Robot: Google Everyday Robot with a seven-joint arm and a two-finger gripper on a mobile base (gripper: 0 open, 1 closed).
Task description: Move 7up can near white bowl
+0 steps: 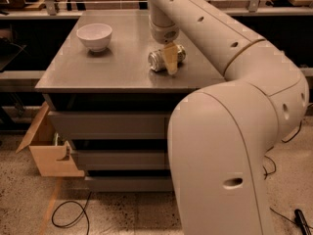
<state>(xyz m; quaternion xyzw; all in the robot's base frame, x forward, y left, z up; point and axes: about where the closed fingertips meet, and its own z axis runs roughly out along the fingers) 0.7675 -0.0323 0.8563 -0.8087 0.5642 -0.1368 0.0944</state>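
The 7up can (157, 61) lies on its side near the front right of the grey table top (83, 75), with a silver end facing front-left. My gripper (169, 58) comes down at a slight tilt from above and is set over the can's middle, hiding part of its label. The white bowl (95, 35) stands upright at the back left of the table top, about two bowl widths to the left of the can.
My big white arm (220, 131) fills the right foreground and hides the table's right side. A brown cardboard box (46, 151) juts out at the table's lower left. A black cable (68, 214) lies on the speckled floor. Shelving and rails stand behind the table.
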